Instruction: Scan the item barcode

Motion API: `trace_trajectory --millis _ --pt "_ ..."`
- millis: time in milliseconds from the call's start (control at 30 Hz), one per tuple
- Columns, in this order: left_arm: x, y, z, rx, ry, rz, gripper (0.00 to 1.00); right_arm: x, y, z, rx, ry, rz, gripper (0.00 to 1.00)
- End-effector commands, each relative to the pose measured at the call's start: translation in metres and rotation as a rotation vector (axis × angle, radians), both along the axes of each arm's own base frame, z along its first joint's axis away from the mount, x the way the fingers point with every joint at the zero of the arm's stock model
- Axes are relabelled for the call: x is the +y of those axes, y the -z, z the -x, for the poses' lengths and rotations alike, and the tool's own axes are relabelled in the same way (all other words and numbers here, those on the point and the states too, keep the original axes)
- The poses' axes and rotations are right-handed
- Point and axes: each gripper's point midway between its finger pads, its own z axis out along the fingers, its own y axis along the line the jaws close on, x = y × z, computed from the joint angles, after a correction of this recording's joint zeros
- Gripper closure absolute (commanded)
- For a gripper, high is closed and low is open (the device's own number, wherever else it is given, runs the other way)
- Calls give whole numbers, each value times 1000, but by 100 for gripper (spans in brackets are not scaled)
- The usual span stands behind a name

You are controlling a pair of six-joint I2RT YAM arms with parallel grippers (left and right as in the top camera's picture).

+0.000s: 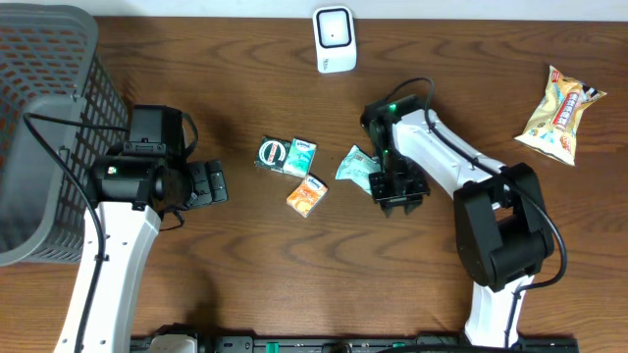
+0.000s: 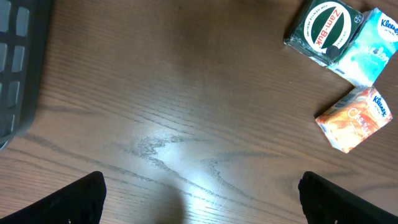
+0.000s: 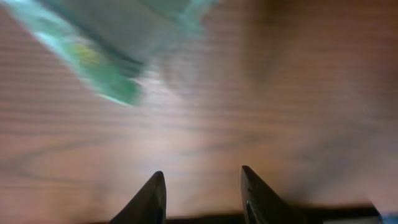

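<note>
Down the table [image 1: 245,284] from the white scanner [image 1: 334,39], the right claw [image 1: 397,193] hangs partly open and empty, just beside the teal packet [image 1: 352,165]. That packet looks light, soft and crinkly, so a gentle pinch on a thin edge seems best. It lies flat on smooth, slippery-looking wood with three small packs [image 1: 294,167] near it, and the left claw [image 1: 208,183], farther from the scanner, gapes wide and empty.

Wooden table [image 1: 245,265]: scanner [image 1: 335,39], snack bag [image 1: 561,115], four small packets [image 1: 306,195].

A teal packet [image 1: 353,165] lies flat, well apart from the white scanner [image 1: 335,39].
</note>
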Motion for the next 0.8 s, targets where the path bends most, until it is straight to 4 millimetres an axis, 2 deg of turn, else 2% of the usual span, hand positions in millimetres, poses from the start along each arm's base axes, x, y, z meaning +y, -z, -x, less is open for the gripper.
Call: trace_trajectory --millis 0,100,233,300,333,400,467,567,667,767 --pt "0 3 1 10 -11 -2 2 -18 -9 -21 -59 25 53 65" --pt "0 3 1 10 -11 -2 2 -11 -13 -33 -81 69 -16 65" --pt "0 3 1 10 -11 -2 2 16 -13 -42 -94 40 -188 69" --pt "0 3 1 10 -11 -2 2 26 -12 -47 -110 31 -242 74" --pt "0 3 1 10 -11 -2 2 31 -11 -51 -129 29 -258 82" --pt "0 3 1 10 -11 -2 2 35 -10 -60 -167 20 -272 88" --pt "0 3 1 10 -11 -2 2 39 -9 -70 -208 22 -287 82" --pt "0 3 1 10 -11 -2 3 43 -9 -78 -240 63 -296 80" --pt "0 3 1 10 -11 -2 2 52 -11 -75 -224 72 -345 75" --pt "0 3 1 10 -11 -2 2 59 -14 -63 -167 84 -383 78"
